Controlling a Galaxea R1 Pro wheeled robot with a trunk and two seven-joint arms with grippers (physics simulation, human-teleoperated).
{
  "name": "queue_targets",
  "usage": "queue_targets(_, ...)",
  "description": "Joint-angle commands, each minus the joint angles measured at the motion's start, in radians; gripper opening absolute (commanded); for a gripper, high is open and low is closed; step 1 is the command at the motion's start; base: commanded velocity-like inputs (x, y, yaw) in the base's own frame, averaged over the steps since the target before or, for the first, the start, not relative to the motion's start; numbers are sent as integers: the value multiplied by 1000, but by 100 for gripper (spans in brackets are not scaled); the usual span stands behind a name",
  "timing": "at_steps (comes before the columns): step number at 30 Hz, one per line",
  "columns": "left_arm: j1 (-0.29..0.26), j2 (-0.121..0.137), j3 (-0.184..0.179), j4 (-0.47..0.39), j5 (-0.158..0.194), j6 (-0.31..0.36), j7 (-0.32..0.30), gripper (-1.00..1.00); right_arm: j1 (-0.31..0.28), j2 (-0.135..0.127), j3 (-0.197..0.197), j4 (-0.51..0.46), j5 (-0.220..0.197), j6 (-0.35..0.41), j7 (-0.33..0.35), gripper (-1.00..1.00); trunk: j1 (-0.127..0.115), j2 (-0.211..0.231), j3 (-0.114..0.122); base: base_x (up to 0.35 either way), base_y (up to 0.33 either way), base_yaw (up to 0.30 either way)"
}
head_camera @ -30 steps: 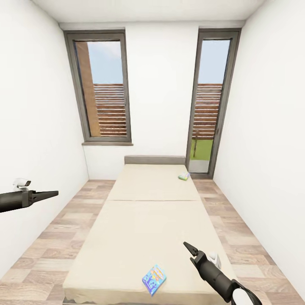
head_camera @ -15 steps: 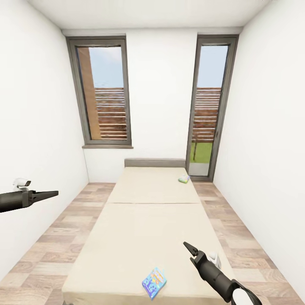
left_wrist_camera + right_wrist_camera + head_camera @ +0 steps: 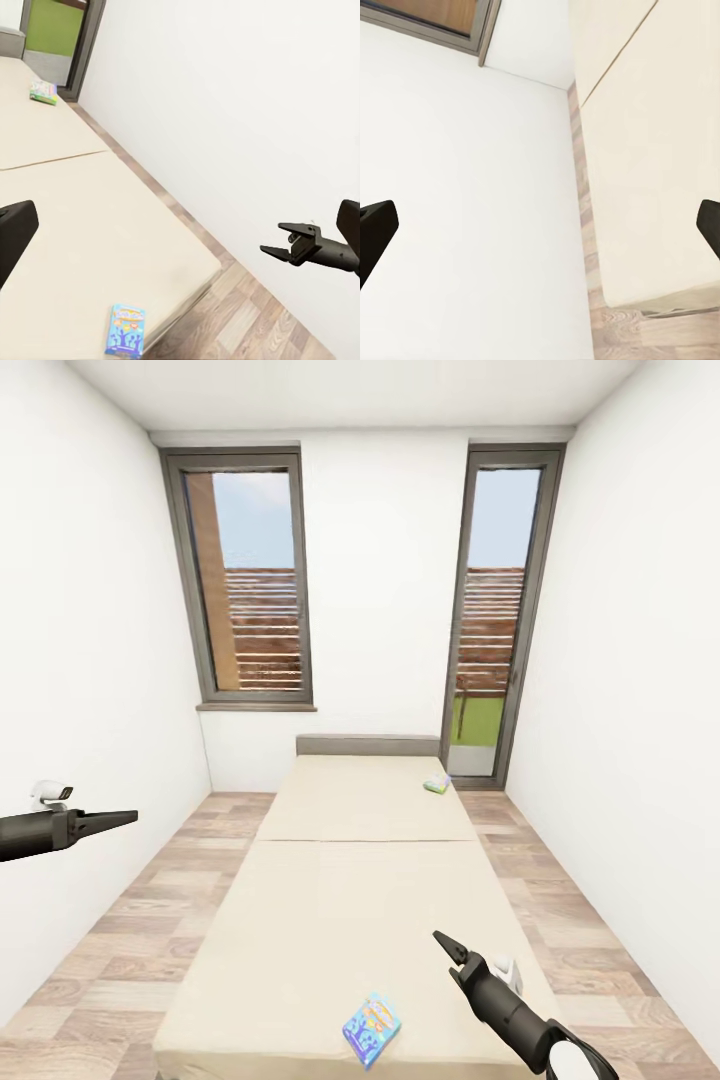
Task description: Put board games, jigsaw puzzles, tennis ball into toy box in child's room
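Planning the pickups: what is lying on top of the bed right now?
Two board games lie flat on the bed: a blue one near the foot and a green one by the headboard. Nothing else shows on the mattress; its near edge is cut off.

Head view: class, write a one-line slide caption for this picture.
Two board games, one near and one far, lie on the bed as the open right gripper hovers above its near end.

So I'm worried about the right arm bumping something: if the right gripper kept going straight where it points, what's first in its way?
Probably nothing close: the right gripper, jaws open, points up and left over the plain beige bed. Its line looks free, though depth is unclear.
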Motion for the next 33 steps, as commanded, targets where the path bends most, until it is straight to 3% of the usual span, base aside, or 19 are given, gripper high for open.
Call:
queue_targets(1,0,0,0,0,0,11,-4,100,0,-1,0,0,-7,4,-1,100,0,-1,0,0,26,0)
queue_targets(25,0,0,0,11,-1,10,-4,100,0,-1,-3,9,-9,4,-6,100,0,-1,0,-2,21,0)
queue_targets(33,0,0,0,22,-2,10,-4,100,0,-1,-3,9,-9,4,-7,100,0,-1,0,-161,108,0)
